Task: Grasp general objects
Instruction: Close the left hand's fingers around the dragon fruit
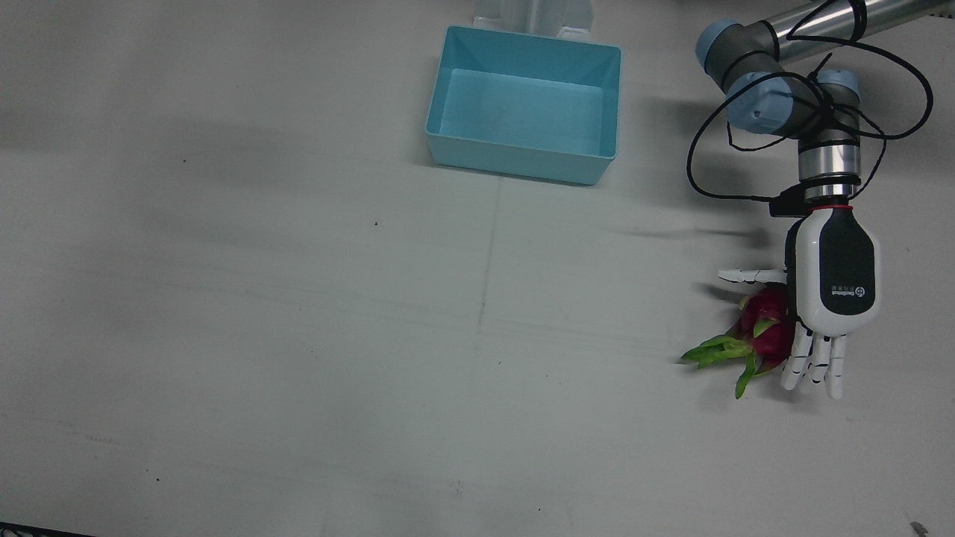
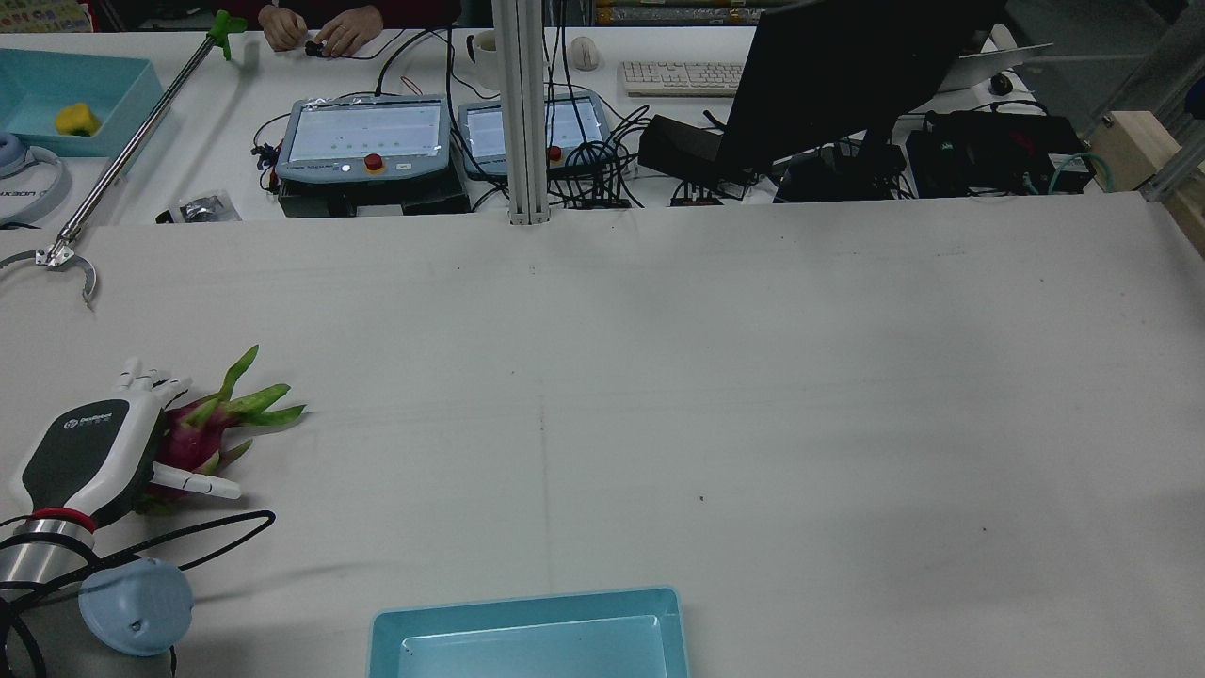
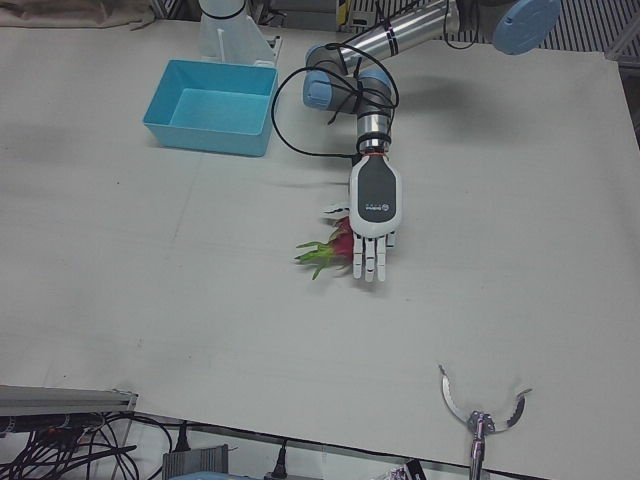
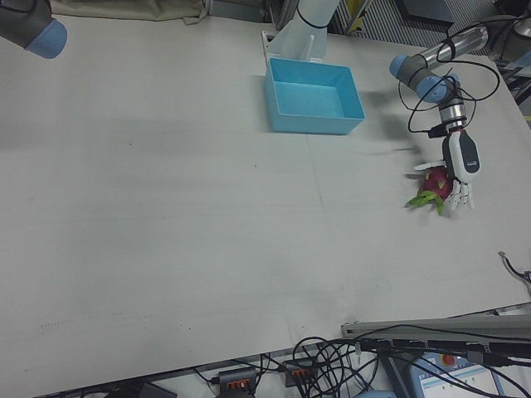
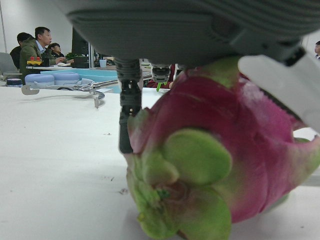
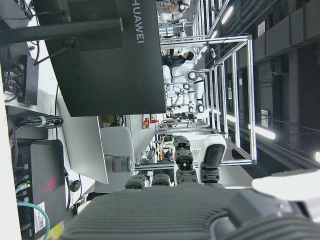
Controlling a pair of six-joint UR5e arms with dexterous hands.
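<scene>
A pink dragon fruit with green leaf tips lies on the white table near the robot's left edge. My left hand is down at the table right beside it, open, fingers straight and the thumb spread to the side. In the rear view the fruit pokes out from beside the hand. The left hand view shows the fruit filling the space just beside the palm, with one finger beyond it. My right hand appears only in its own view, raised off the table and holding nothing.
A light blue bin stands between the arms' pedestals, with nothing in it. A metal grabber tool rests at the table's far left corner. Beyond the table are teach pendants, a monitor and a person's hands.
</scene>
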